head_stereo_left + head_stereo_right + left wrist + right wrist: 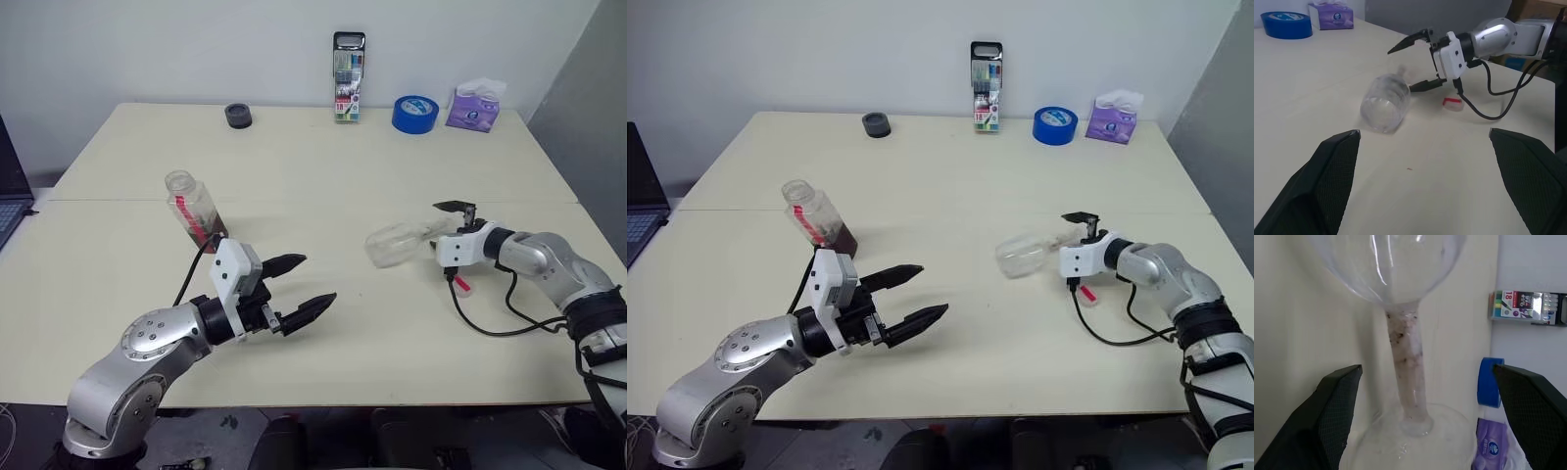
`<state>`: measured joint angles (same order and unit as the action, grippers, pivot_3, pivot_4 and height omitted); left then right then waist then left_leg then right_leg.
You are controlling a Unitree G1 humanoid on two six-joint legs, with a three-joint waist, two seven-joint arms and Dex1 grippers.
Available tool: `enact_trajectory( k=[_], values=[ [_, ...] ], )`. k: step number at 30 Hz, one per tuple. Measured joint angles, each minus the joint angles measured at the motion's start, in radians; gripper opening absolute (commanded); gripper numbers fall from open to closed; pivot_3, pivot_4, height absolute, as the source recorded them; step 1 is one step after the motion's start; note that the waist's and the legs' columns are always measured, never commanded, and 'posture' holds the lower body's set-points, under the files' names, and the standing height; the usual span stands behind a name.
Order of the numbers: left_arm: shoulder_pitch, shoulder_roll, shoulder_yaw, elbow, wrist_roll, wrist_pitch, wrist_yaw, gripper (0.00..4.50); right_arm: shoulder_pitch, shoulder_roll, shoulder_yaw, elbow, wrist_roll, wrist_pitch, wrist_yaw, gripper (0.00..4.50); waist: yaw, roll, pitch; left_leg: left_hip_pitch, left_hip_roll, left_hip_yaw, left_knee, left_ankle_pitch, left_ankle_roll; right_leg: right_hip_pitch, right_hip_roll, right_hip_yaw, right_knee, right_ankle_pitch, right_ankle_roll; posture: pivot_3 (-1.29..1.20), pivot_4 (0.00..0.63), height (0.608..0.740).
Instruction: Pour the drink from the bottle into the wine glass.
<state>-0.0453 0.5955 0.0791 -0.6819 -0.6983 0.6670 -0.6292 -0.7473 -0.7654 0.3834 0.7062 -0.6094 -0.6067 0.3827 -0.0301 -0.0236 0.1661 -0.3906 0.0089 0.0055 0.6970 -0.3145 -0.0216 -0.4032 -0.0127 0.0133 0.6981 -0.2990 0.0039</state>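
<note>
Left eye view has the wine glass (pixel 400 242) lying on its side on the cream desk (pixel 323 166), its open bowl turned toward the robot's left and its stem running toward the right gripper (pixel 448 227). That gripper's fingers stand wide apart, one above the stem and one below it, and the right wrist view shows the stem and round foot between them with a gap on each side, so nothing is gripped. A small red-and-white cap (pixel 461 285) lies on the desk just under the right gripper. The bottle (pixel 194 209) stands uncapped on the left part of the desk, leaning a little, with its red label strip showing and a small amount of dark drink (pixel 841 238) at its bottom. The left gripper (pixel 299 289) hovers near the bottle on the robot's side of it, fingers spread wide and empty, pointing across toward the glass. Along the far edge sit a black roll (pixel 238 116), a marker pack (pixel 348 90), a blue tape roll (pixel 415 113) and a purple tissue pack (pixel 474 106).
</note>
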Motion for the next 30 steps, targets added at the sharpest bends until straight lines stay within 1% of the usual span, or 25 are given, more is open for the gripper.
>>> enact_trajectory(
  k=[4, 9, 12, 13, 17, 22, 23, 27, 30],
  values=[
    [0.017, -0.001, 0.001, -0.001, 0.001, -0.001, 0.010, 4.49, -0.049, 0.033, 0.025, 0.059, -0.045, 0.004, -0.038, 4.50, -0.004, 0.000, 0.000, 0.001, 0.000, 0.001, 0.000, 0.000, 0.000, 0.000, 0.000, 0.001, 0.001, 0.000, 0.000, 0.00, 0.150, 0.740],
    [0.040, -0.002, -0.001, -0.014, -0.001, -0.001, 0.016, 4.49, -0.110, 0.094, 0.052, 0.137, -0.095, 0.034, -0.092, 4.50, -0.009, 0.000, 0.000, 0.007, 0.001, 0.002, 0.000, 0.000, 0.000, 0.004, 0.001, 0.002, 0.002, 0.001, -0.001, 0.00, 0.150, 0.740],
    [0.044, 0.000, -0.001, -0.016, -0.004, -0.001, 0.013, 4.50, -0.136, 0.121, 0.070, 0.184, -0.115, 0.046, -0.113, 3.91, -0.010, 0.000, 0.000, 0.013, 0.001, 0.002, -0.001, 0.000, 0.000, 0.011, 0.001, 0.002, 0.000, 0.001, -0.001, 0.00, 0.150, 0.740],
    [0.047, 0.001, 0.000, -0.016, -0.004, -0.001, 0.010, 4.50, -0.137, 0.128, 0.073, 0.198, -0.117, 0.047, -0.118, 3.61, -0.010, 0.000, 0.000, 0.015, 0.001, 0.001, -0.001, 0.000, 0.000, 0.013, 0.001, 0.001, 0.000, 0.000, -0.001, 0.00, 0.150, 0.740],
    [0.055, 0.009, 0.004, -0.016, -0.005, -0.001, 0.007, 4.50, -0.145, 0.154, 0.087, 0.239, -0.121, 0.050, -0.137, 2.15, -0.010, 0.000, 0.000, 0.016, 0.001, 0.001, -0.002, 0.000, 0.000, 0.015, 0.001, 0.001, 0.000, 0.000, -0.001, 0.00, 0.150, 0.740],
    [0.078, 0.020, 0.019, -0.024, -0.009, -0.001, 0.008, 4.50, -0.161, 0.162, 0.116, 0.244, -0.160, 0.059, -0.166, 0.39, -0.010, 0.000, 0.000, 0.016, 0.001, 0.001, -0.002, 0.000, 0.000, 0.014, 0.001, 0.002, -0.001, 0.000, -0.001, 0.00, 0.150, 0.740],
    [0.089, 0.022, 0.026, -0.033, -0.011, 0.000, 0.010, 4.50, -0.167, 0.164, 0.121, 0.244, -0.165, 0.068, -0.171, 0.21, -0.010, 0.000, 0.000, 0.016, 0.001, 0.001, -0.002, 0.000, 0.000, 0.014, 0.001, 0.001, -0.001, 0.000, -0.001, 0.00, 0.150, 0.740],
    [0.150, 0.024, 0.060, -0.087, -0.046, 0.004, 0.031, 4.50, -0.188, 0.201, 0.119, 0.240, -0.172, 0.103, -0.209, 0.22, -0.013, 0.000, 0.001, 0.016, 0.001, 0.001, -0.002, 0.000, 0.000, 0.014, 0.001, 0.002, -0.001, 0.000, -0.001, 0.00, 0.150, 0.740],
    [0.248, 0.016, 0.113, -0.125, -0.068, 0.002, 0.053, 4.50, -0.224, 0.301, 0.097, 0.229, -0.129, 0.107, -0.235, 0.22, -0.028, 0.001, 0.001, 0.016, 0.001, 0.001, -0.004, 0.000, 0.000, 0.013, 0.001, 0.002, 0.000, 0.000, -0.001, 0.00, 0.150, 0.740]
  ],
)
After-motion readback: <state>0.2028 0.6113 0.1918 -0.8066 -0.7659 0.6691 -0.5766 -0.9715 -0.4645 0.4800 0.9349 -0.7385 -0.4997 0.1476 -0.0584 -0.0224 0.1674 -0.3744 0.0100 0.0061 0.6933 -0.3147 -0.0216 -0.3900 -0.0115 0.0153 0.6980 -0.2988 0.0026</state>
